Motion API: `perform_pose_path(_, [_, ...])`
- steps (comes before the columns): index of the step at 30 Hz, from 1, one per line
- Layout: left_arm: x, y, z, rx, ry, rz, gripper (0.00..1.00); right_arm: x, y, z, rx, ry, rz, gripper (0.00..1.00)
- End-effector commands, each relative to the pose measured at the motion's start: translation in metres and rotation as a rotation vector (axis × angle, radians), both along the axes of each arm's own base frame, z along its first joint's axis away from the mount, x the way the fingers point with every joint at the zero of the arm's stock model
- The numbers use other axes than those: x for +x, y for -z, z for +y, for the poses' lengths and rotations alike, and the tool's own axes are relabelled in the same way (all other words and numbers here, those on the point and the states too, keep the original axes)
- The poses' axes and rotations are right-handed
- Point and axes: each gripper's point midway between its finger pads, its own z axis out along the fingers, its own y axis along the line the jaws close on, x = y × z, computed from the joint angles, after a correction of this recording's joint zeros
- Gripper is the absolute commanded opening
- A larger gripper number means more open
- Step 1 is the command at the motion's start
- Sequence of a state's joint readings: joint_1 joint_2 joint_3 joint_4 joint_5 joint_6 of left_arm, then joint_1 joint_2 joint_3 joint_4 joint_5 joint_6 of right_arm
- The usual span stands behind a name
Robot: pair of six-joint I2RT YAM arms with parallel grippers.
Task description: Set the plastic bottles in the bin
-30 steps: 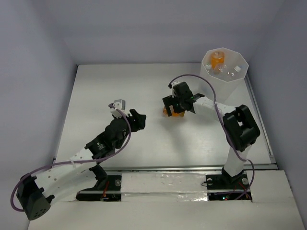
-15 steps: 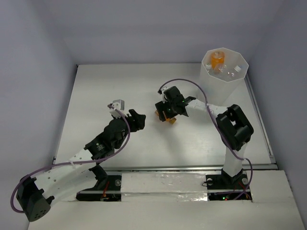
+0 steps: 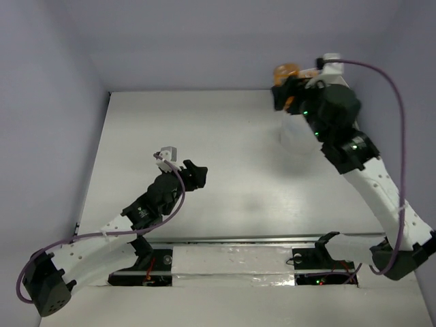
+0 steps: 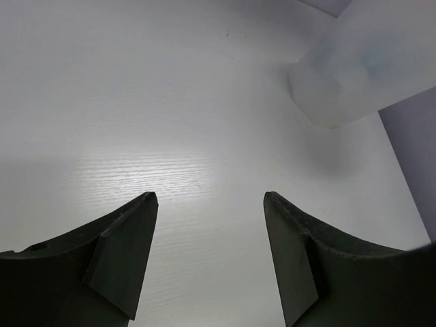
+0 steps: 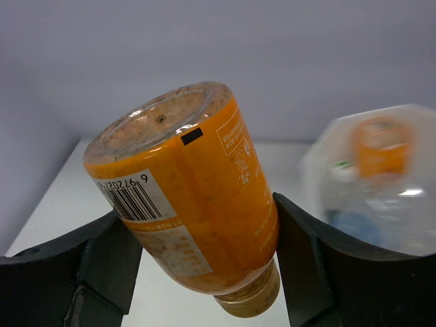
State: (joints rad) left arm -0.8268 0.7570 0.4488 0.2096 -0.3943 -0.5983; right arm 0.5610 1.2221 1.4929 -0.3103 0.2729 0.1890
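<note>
My right gripper (image 3: 289, 87) is raised at the back right, shut on a short orange bottle (image 3: 285, 72). In the right wrist view that bottle (image 5: 194, 197) lies tilted between the fingers, base toward the camera, cap away. The bin (image 5: 409, 204) sits just to its right, holding another orange bottle (image 5: 381, 146) and clear bottles. From above, the arm covers most of the bin (image 3: 297, 133). My left gripper (image 3: 194, 174) hovers low over the middle left of the table, open and empty. The left wrist view shows bare table between its fingers (image 4: 122, 245) and the bin (image 4: 361, 68) far ahead.
White walls close in the table (image 3: 225, 129) at the left, back and right. The right arm's elbow (image 3: 351, 153) stretches over the table's right side. A metal rail (image 3: 238, 240) runs along the near edge by both arm bases.
The right arm has lifted the orange bottle off the middle of the table and carried it up and back right to the bin. The left arm has barely moved.
</note>
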Motion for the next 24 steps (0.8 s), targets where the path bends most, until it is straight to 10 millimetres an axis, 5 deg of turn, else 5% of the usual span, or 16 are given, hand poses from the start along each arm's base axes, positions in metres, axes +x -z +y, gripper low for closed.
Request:
perform_pose_path(1, [0.006,-0.006,0.001,-0.012,-0.013,-0.046,0.61,0.022,-0.022,-0.088,0.049,0.339,-0.038,0.47])
perform_pose_path(4, [0.006,-0.002,0.006,0.009,-0.030,-0.048,0.61,0.039,-0.037,-0.136,0.047,0.510,-0.073,0.48])
perform_pose_path(5, [0.006,-0.001,0.007,0.014,-0.034,-0.050,0.61,0.052,-0.022,-0.146,0.004,0.559,-0.021,0.48])
perform_pose_path(14, [0.004,0.001,0.010,0.012,-0.034,-0.066,0.61,0.089,0.010,-0.223,-0.152,0.752,0.129,0.52])
perform_pose_path(21, [0.004,0.001,0.013,0.012,-0.043,-0.065,0.61,0.109,0.044,-0.231,-0.173,0.745,0.201,0.58])
perform_pose_path(24, [0.004,0.000,0.014,0.008,-0.048,-0.069,0.62,0.110,0.044,-0.228,-0.142,0.735,0.203,0.79])
